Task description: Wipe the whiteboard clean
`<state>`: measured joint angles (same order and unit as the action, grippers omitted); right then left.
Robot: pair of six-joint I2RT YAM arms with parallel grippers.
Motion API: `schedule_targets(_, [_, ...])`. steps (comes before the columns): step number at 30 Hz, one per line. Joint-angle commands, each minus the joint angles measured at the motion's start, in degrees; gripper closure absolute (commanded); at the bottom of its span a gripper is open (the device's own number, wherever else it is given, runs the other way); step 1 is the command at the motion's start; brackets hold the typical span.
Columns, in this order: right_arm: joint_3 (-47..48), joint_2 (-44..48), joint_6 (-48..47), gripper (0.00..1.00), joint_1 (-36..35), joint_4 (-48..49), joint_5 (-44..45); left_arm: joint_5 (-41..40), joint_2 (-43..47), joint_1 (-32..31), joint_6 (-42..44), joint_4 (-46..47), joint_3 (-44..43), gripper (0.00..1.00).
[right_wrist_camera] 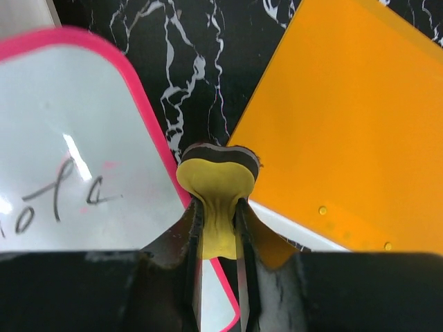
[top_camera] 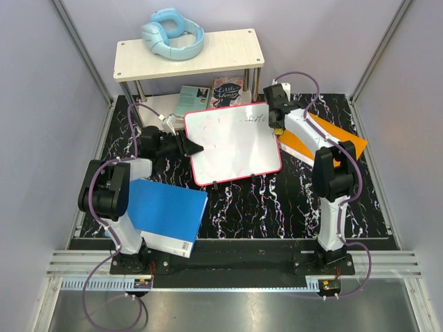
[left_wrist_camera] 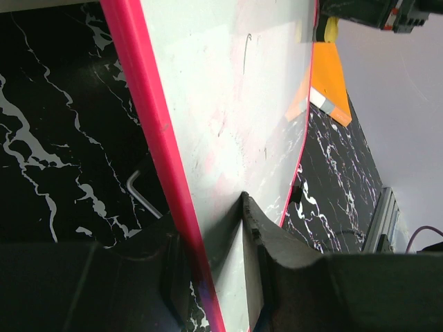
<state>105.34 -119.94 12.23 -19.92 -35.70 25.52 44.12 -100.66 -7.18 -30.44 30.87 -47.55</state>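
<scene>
Gripping the whiteboard (top_camera: 232,145) by its left edge, your left claw (top_camera: 192,146) holds it over the middle of the counter (top_camera: 277,207). Your right claw (right_wrist_camera: 218,211), pinched tight on a yellow eraser (right_wrist_camera: 218,176), sits at the whiteboard's far right corner. The writing (right_wrist_camera: 59,197) lies just left of it, so your sweep should run leftward.

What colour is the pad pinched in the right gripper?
The pad is yellow with a black face; right wrist view shows it best.

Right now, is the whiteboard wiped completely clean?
No, dark handwriting shows on the whiteboard, just left of the yellow eraser pinched in the right gripper.
</scene>
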Motion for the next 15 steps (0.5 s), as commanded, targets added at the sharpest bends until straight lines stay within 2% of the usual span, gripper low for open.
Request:
schedule_targets(1, [-8.02,6.11,1.83,1.0,-1.34,4.76,-3.46,-5.01,-1.82,0.15,7.94,-4.95,0.62,1.0])
schedule_targets(10, [-16.92,8.67,3.42,1.0,-5.39,6.69,0.23,-4.92,-1.73,0.06,7.94,-4.95,0.7,1.0])
schedule_targets(15, [-12.11,5.69,2.8,1.0,-5.48,6.79,3.3,-4.92,-1.55,0.06,7.94,-4.77,0.88,1.0])
